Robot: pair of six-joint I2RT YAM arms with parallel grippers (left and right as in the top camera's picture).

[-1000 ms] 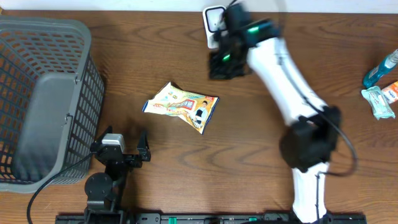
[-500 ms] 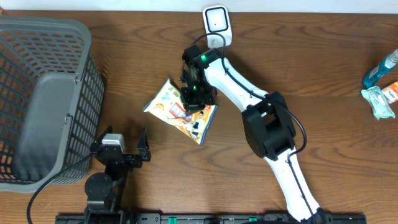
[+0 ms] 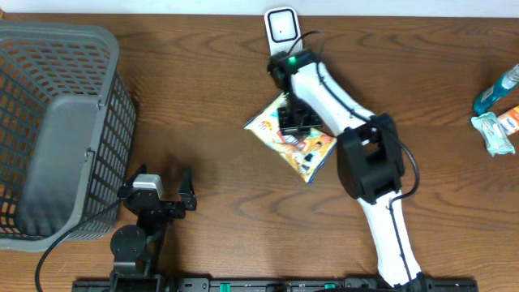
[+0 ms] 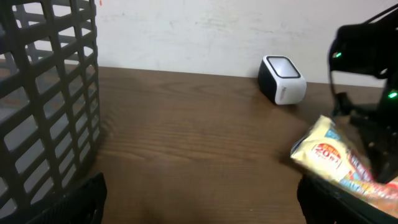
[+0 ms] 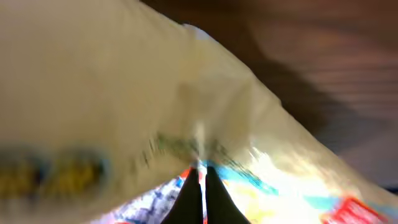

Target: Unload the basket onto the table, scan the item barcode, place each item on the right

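From above, the right gripper [image 3: 293,122] covers the middle of the snack bag [image 3: 312,158]. The fingertips are hidden there, and the bag's print is too small to read. At 9 o'clock the basket [image 3: 57,49] is cut by the frame. At 3 o'clock a blue bottle [image 3: 491,96] and an orange-and-white item [image 3: 511,120] run off the edge.

In the left wrist view the left gripper [image 4: 202,202] shows only as dark shapes at 7 and 5 o'clock, cut off below. The 5 o'clock one hides the bag's lower part.

The right wrist view is blurred. The bag overflows it and the print is unreadable.
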